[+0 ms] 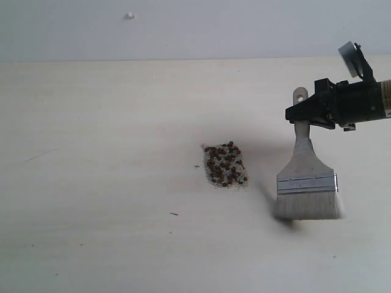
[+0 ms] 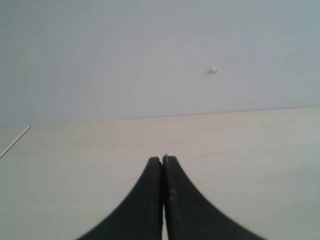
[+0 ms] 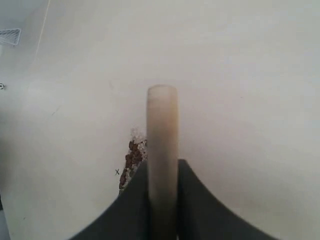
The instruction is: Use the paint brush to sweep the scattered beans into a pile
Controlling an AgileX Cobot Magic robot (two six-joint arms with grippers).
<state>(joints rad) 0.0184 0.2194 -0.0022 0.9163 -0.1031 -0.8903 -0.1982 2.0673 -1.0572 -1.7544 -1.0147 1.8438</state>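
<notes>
The beans (image 1: 221, 160) sit in one tight pile (image 1: 226, 168) mid-counter (image 1: 91, 183), so the sweep looks nearly done; the right jaws clamp the paint brush (image 1: 305, 183) by its handle, rightward of the pile with nothing between, so any tidying stroke should run lightly toward it, and the left jaws are pressed together, empty.

No words, brands or numbers can be read. Only a small cross mark (image 1: 197, 166) stands on the table (image 1: 91, 122), just beside the beans (image 1: 225, 165)
</notes>
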